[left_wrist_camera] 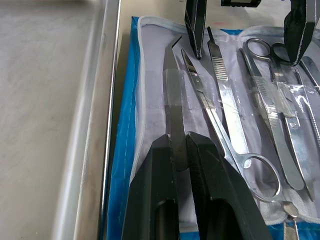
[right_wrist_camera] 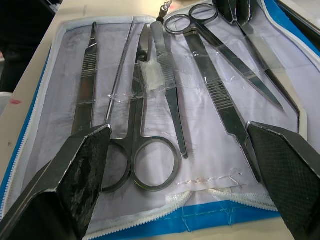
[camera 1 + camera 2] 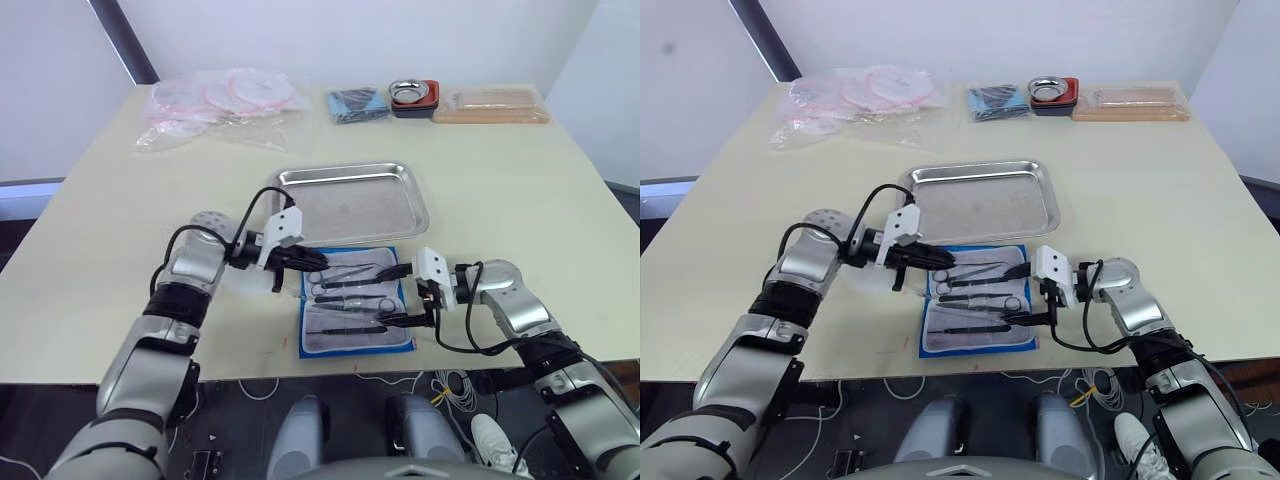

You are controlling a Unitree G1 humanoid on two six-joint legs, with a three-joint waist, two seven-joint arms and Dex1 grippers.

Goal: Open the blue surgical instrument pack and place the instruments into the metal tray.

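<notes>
The blue surgical instrument pack (image 3: 356, 310) lies open, lining up, at the table's (image 3: 520, 190) near edge, just in front of the metal tray (image 3: 352, 203), whose interior holds nothing. The instruments (image 2: 155, 100) remain in the pack under clear pockets. The left gripper (image 1: 181, 147) is pinched on a straight tweezer (image 1: 172, 95) at the pack's tray side. The right gripper (image 2: 180, 145) hangs over the pack, jaws wide apart.

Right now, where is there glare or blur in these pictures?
Left eye view: soft window glare on the metal tray. Left wrist view: tray rim blurred, left gripper fingers sharp. Right wrist view: bright glints on the instruments, right gripper's near fingertips soft.
</notes>
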